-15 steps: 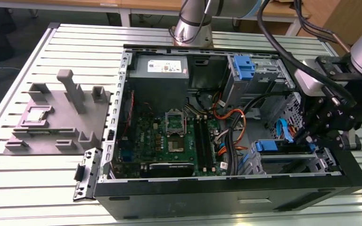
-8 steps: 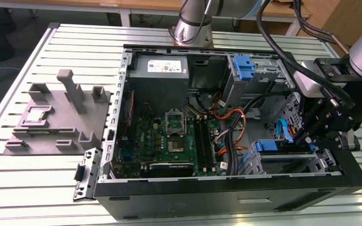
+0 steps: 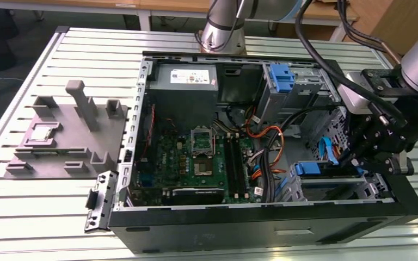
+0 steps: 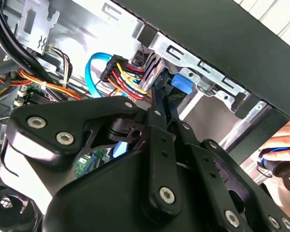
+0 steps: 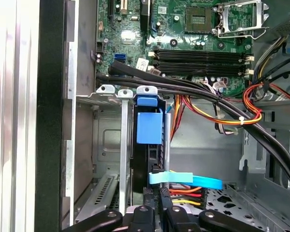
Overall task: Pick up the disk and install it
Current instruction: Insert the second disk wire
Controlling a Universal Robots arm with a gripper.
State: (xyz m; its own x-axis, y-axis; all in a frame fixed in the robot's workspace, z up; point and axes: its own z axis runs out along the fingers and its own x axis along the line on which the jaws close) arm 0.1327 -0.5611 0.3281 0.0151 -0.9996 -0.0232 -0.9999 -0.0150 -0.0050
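Note:
The disk [image 5: 149, 126] stands on edge in the drive cage at the corner of the open computer case, its blue carrier tab facing up in the first wrist view. In the exterior view its blue carrier [image 3: 312, 168] sits in the cage at the near right of the case. My gripper [image 3: 365, 163] hangs just to the exterior view's right of it, over the case wall. In the second wrist view the fingers [image 4: 159, 116] lie close together, their tips at the dark end of the disk [image 4: 181, 87]. The gripper [image 5: 159, 210] is nearly shut, most likely with something thin between the fingers.
A blue flat cable [image 5: 183, 180] and red, yellow and orange wires [image 5: 183, 191] cross just in front of the fingers. Thick black cables [image 5: 193, 92] run past the motherboard [image 3: 194, 157]. A grey power supply [image 3: 183, 79] and a blue bracket [image 3: 282, 76] sit at the far side. A hand [image 4: 282, 145] rests outside the case.

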